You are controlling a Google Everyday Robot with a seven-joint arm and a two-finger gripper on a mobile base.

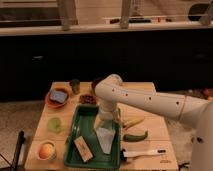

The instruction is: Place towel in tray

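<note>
The towel (105, 139) lay in the tray (79, 124), in its right half, just beside a tan block (83, 149). Its upper tip reached up to the gripper (108, 120), which hung directly over it. The gripper was wide open and no longer holding the cloth. On that showing, the placing step looked at or near its end. The next move called for a straight lift, so the limp cloth would not drag over the rim toward the green vegetable (136, 135) on the table (162, 141).
</note>
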